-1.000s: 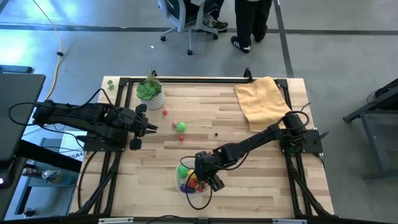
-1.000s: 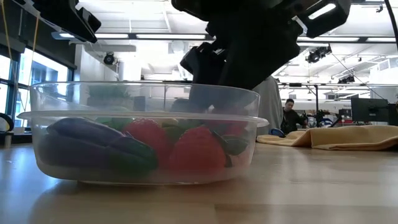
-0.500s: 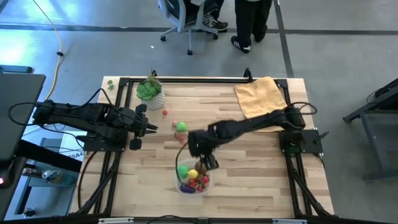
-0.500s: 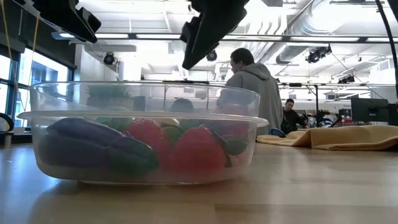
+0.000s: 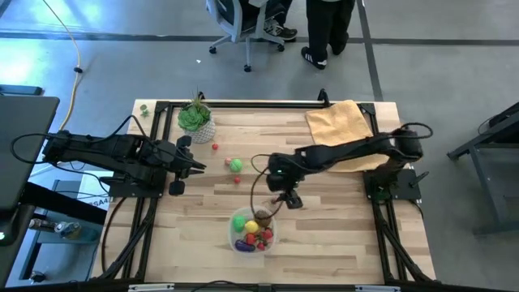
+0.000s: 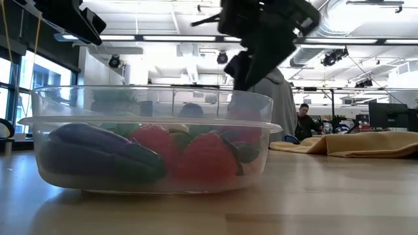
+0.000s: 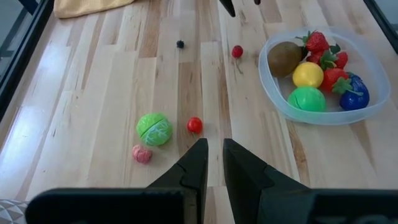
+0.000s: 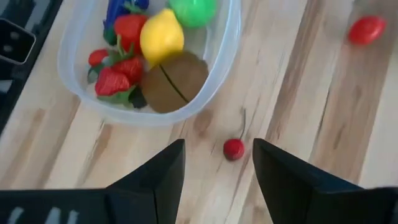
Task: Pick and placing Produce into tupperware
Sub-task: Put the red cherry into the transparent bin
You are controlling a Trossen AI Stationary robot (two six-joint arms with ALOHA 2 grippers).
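The clear tupperware (image 5: 253,229) stands near the table's front edge. It holds a kiwi (image 8: 171,81), a lemon (image 8: 161,36), strawberries (image 8: 112,81) and a green ball. My right gripper (image 5: 289,199) hovers open just beyond the tub's far rim, empty, above a small red berry (image 8: 234,149) that lies on the wood. More produce lies loose on the table: a green cabbage (image 7: 153,129), a red tomato (image 7: 194,125) and a pink piece (image 7: 142,154). My left gripper (image 5: 195,166) waits shut at the left side, raised off the table.
A potted plant (image 5: 195,118) stands at the far left corner and a yellow cloth (image 5: 340,130) lies at the far right. A tiny dark bead (image 7: 180,44) sits mid-table. People and a chair show beyond the far edge.
My right gripper has risen from over the tupperware and swung toward the table's far edge and a little right, now clear of the tub. The tub and its produce stayed put.
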